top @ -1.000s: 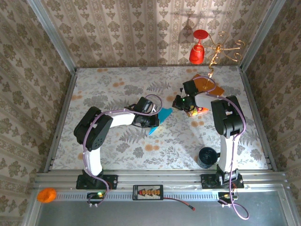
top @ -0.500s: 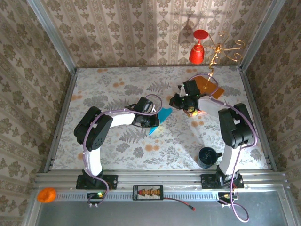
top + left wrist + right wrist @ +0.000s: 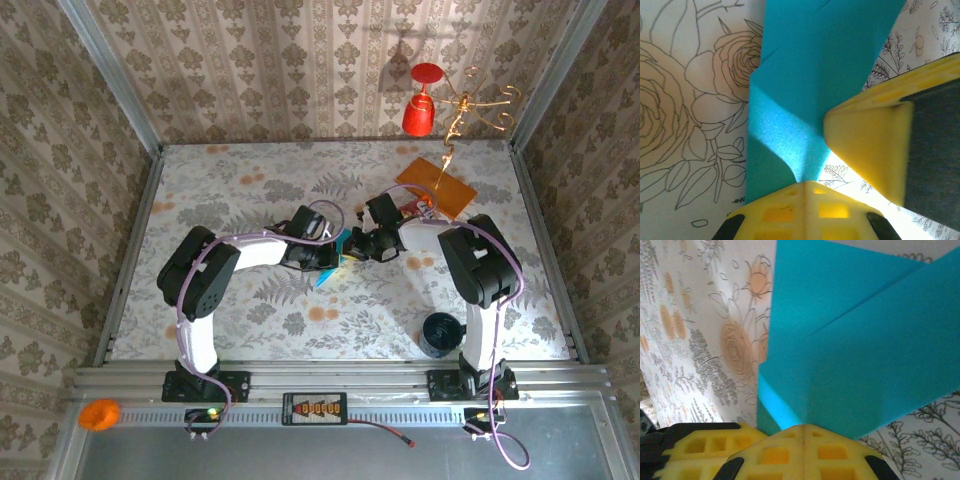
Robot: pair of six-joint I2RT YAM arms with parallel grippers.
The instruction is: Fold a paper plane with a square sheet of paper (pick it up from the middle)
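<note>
Right gripper (image 3: 362, 243) has swung in from beside the orange card (image 3: 437, 185) to bench (image 3: 230, 190) ctr and now sits tip-to-tip w/ left gripper (image 3: 335, 256), which has not budged. Only the left jaws are clenched on the teal sheet (image 3: 326, 276); wrist views show them pinching it, the right's shut tips against it. The sheet sits mid-bench btwn the two arms, already creased w/ layers overlapping, not yet a dart. Step in hand, prob.: mid-fold, left holding the sheet while the shut right tips press on the fold. Next move calls for the left gripper to let go of the paper, the right staying shut. Room: open bench to the left and far side. The card lies just behind the right arm; a black cup (image 3: 440, 333) stands by its base, well apart.
</note>
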